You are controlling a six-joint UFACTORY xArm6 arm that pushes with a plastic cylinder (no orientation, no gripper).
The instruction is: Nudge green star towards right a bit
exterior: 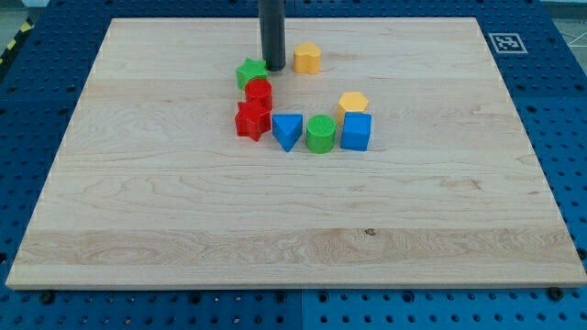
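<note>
My tip (274, 67) touching green star (249, 72) at its right, square printed marker (505, 42) top right, no legible writing

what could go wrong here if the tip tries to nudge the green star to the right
1. My tip sits on the right side of the green star, so a push from here would likely send it left; I probably need to circle round first.
2. The red block touches the star's lower edge and may get dragged along.
3. The yellow block lies to the star's right, so too long a push could bump it.
</note>
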